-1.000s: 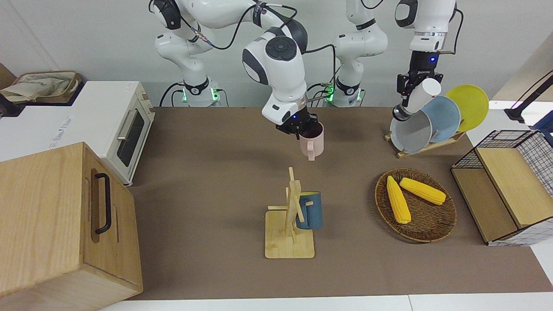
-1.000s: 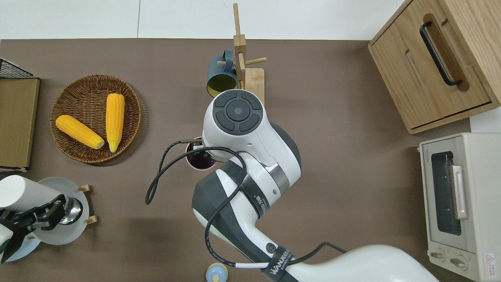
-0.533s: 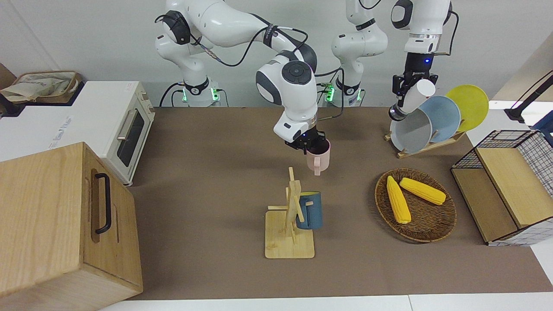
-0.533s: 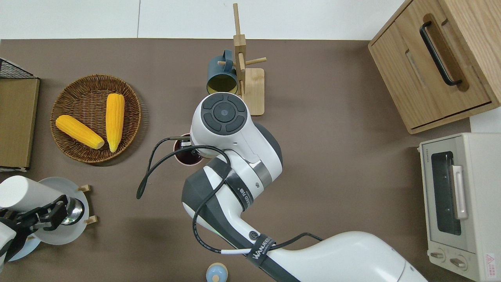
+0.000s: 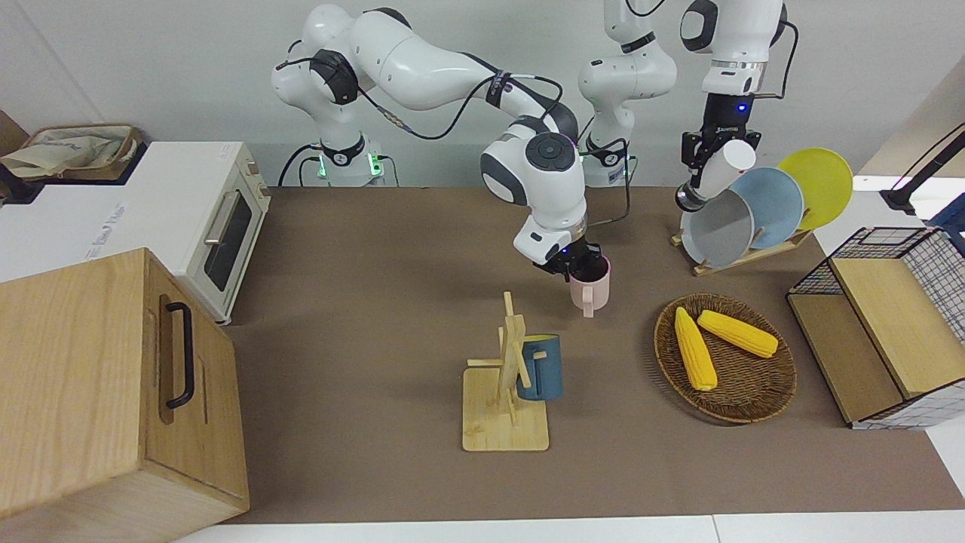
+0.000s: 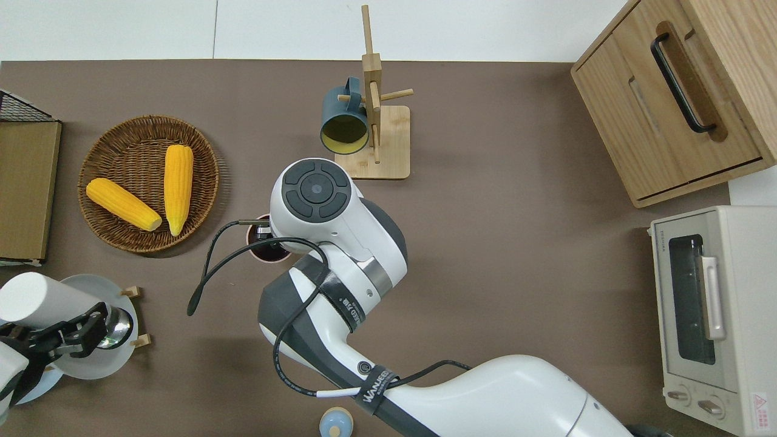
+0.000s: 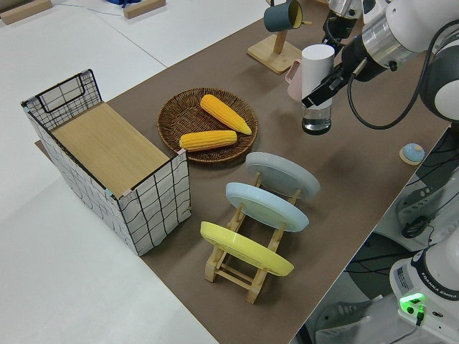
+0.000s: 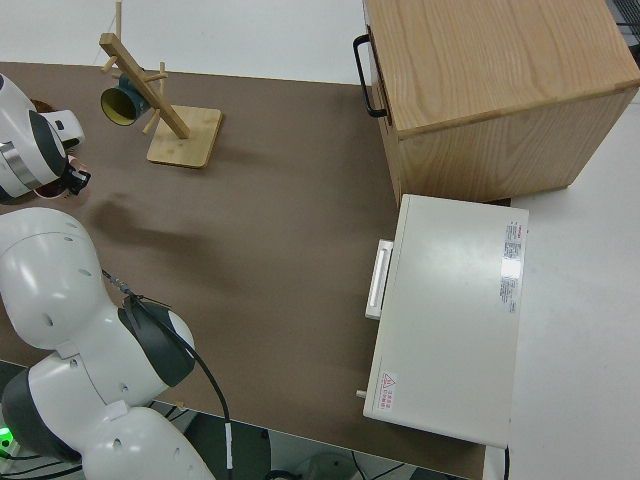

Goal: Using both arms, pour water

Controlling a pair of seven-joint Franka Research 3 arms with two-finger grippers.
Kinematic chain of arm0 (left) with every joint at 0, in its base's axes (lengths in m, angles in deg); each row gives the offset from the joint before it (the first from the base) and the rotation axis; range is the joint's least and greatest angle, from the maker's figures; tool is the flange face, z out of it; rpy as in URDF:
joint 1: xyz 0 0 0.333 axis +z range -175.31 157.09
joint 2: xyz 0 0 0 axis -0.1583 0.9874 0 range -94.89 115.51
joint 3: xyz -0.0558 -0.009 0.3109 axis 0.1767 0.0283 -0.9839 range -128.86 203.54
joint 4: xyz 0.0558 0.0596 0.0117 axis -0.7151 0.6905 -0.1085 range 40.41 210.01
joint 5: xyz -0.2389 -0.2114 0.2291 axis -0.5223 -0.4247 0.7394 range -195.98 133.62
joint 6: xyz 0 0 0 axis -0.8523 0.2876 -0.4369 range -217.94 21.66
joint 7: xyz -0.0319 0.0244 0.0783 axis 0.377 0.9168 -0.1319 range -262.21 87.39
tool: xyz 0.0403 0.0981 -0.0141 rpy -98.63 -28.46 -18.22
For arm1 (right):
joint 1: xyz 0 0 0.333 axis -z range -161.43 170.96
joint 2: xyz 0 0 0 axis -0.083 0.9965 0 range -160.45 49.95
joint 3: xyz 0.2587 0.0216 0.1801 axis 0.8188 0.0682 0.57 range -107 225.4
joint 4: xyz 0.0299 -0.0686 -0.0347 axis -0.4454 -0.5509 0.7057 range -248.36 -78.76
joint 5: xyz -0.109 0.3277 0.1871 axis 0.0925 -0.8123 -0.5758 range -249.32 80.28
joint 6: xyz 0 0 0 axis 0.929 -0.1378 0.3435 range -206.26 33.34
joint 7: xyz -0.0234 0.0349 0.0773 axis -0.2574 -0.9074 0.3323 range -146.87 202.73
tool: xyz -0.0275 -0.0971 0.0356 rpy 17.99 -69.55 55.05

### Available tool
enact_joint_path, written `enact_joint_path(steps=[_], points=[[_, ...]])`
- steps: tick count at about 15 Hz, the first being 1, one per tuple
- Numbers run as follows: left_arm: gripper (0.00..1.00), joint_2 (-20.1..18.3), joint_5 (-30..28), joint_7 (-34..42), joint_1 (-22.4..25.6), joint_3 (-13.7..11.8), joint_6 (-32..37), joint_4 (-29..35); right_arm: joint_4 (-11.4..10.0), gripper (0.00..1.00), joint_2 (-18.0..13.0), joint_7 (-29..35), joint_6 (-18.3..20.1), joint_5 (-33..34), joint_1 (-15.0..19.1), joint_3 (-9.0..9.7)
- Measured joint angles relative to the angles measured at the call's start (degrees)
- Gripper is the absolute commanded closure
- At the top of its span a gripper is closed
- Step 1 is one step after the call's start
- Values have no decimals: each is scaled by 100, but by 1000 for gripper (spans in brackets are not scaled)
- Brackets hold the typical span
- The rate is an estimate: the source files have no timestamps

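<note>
Right claw (image 5: 579, 268) grips a pink mug (image 5: 590, 291) by its rim beside the wicker basket (image 5: 754, 400), rigid and breakable, while the left claw (image 5: 705, 162) holds the smooth, likely slippery white bottle (image 5: 716, 175) mid-body above the plate rack (image 5: 742, 253).

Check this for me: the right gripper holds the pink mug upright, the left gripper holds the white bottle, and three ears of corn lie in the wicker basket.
One thing is wrong: the wicker basket holds two ears of corn, not three, as the front and overhead views show. The rest stands: the right gripper holds the pink mug upright, and the left gripper holds the white bottle.
</note>
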Motion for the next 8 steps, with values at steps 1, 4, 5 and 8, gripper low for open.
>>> enact_joint_path(steps=[1,4,5,8], points=[[1000,0,0,0,0,0,0,6,2,1000,34,9,-1,0,-34,0],[1000,0,0,0,0,0,0,19,3,1000,194,86,-141,51,-155,2],[1000,0,0,-1,0,0,0,22,4,1000,249,124,-176,125,-191,2],[1000,0,0,-1,0,0,0,32,9,1000,367,163,-238,228,-245,2]])
